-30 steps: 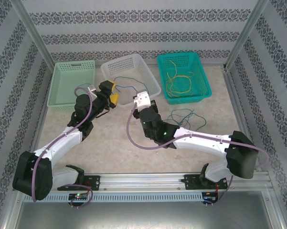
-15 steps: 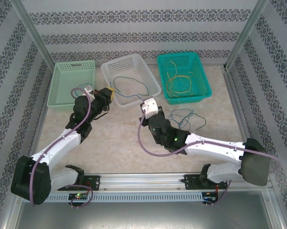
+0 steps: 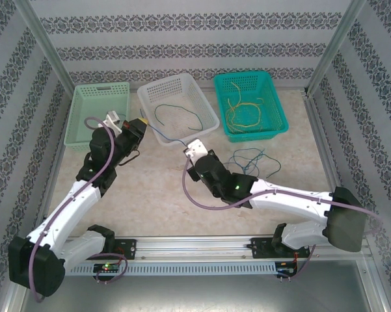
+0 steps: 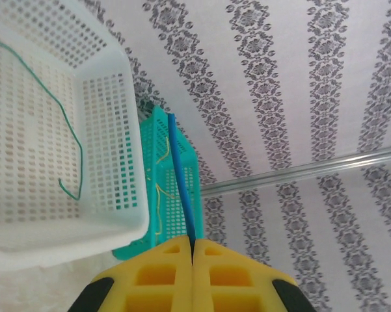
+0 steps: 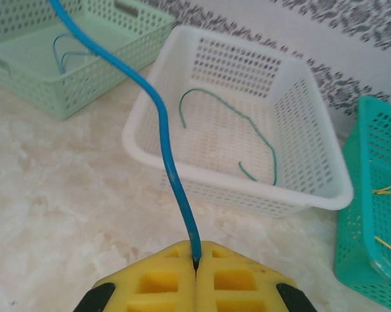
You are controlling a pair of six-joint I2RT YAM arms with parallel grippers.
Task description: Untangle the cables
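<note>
Here, in the left wrist view, the left hand (image 4: 192,244) has its yellow fingers (image 4: 156,276) pressed together on a thin blue cable (image 4: 181,175). The cable rises past the teal basket (image 4: 170,224), which holds yellow cables (image 4: 157,190); left of that, the white basket (image 4: 110,130) holds a green cable (image 4: 82,156). In the right wrist view, the right hand (image 5: 196,251) is likewise clamped on the blue cable, which arcs far and left over the surface (image 5: 45,214) toward the light green basket (image 5: 71,91). From above, the blue cable spans between both hands along the white basket's near edge, and a loose tangle of blue and green cables (image 3: 250,159) lies on the surface on the near side of the teal basket.
</note>
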